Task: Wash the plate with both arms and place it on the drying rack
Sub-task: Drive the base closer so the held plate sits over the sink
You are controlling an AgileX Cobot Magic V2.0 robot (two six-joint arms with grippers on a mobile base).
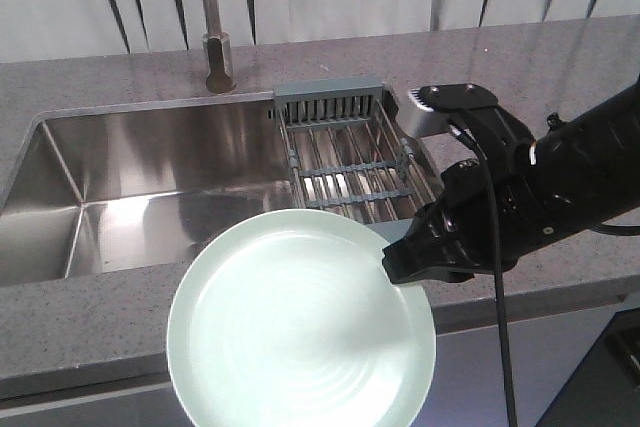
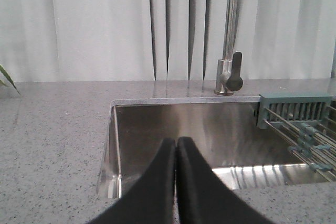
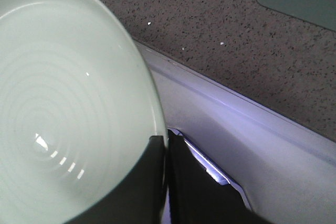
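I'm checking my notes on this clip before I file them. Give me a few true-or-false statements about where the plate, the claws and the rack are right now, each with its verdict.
1. The right claw grips the plate by its rim. True.
2. The plate stands in the drying rack. False: it is held in the air over the counter's front edge, apart from the rack, which holds no plate.
3. The left claw is shut with nothing between its fingers. True.
4. The rack spans the left end of the sink. False: it lies across the sink's right end, to the right of the faucet.
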